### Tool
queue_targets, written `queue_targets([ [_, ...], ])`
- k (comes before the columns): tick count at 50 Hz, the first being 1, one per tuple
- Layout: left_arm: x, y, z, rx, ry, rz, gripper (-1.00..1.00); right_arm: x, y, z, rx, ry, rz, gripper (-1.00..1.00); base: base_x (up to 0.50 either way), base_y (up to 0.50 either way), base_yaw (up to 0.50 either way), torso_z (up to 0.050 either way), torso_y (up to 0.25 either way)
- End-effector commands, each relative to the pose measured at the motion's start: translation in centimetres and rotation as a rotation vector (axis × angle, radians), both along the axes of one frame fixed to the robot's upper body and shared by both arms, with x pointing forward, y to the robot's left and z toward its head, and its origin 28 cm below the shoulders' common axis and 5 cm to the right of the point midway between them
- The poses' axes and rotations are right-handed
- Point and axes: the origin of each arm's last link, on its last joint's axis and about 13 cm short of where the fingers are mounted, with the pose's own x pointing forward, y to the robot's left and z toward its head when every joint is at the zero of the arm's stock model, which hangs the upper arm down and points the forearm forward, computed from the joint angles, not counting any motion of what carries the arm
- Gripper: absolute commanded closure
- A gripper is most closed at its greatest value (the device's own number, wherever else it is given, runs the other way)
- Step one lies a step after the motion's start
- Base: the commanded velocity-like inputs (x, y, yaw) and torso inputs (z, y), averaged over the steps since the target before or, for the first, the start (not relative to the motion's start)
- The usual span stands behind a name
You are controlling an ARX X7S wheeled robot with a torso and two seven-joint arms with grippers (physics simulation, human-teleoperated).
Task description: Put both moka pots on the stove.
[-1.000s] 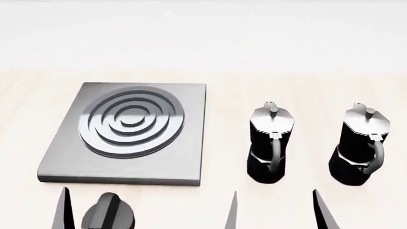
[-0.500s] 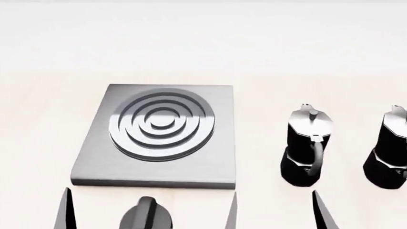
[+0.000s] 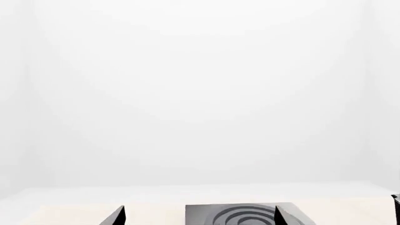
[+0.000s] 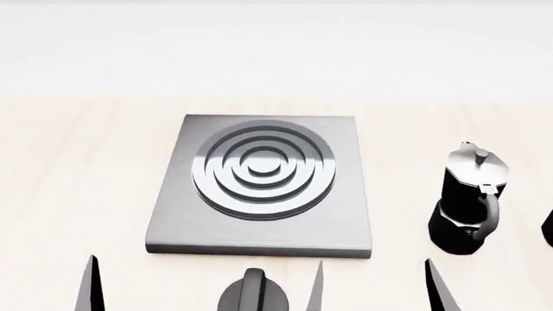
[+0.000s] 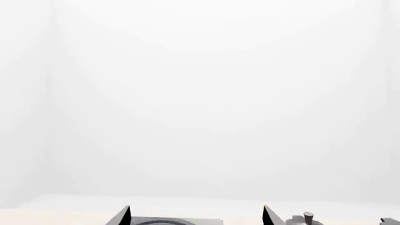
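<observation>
The stove (image 4: 259, 184) lies flat on the pale table (image 4: 78, 175), just left of the middle of the head view, its ringed burner (image 4: 261, 170) bare. At about 3 o'clock from it, well apart, one moka pot (image 4: 467, 197) stands upright on the table, silvery lid on, its curved handle turned toward the camera. The second moka pot (image 4: 548, 234) shows only as a dark sliver cut by the right edge of the picture (too little of it to say how it stands). At 6 o'clock from the stove, just beside its near edge, sits a squat black knob (image 4: 253, 295).

The left tool (image 4: 203, 286) hangs low at the near edge with its fingers spread wide, gripping nothing; the knob lies between it and the right tool in the head view. Of the right tool (image 5: 196, 215), the head view catches both fingers, and its own wrist view shows them parted and empty.
</observation>
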Motion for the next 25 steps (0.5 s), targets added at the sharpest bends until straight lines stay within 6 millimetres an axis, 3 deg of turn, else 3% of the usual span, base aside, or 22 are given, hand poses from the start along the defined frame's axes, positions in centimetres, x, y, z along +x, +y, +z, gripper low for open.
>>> queue_targets([
  [1,0.0,0.0,0.0,0.0,0.001,-0.001,-1.0,0.2,0.0,-0.1,-0.006,0.011,-0.021,-1.0,0.0,0.0,0.0,0.0,0.0],
  [10,0.0,-0.2,-0.1,0.004,0.005,-0.005,-1.0,1.0,-0.5,1.7,-0.016,0.02,-0.114,-1.0,0.0,0.0,0.0,0.0,0.0],
  [25,0.0,0.1,0.2,-0.003,-0.002,0.008,-1.0,4.7,-2.2,8.0,-0.019,0.093,-0.09,-1.0,0.0,0.0,0.0,0.0,0.0],
])
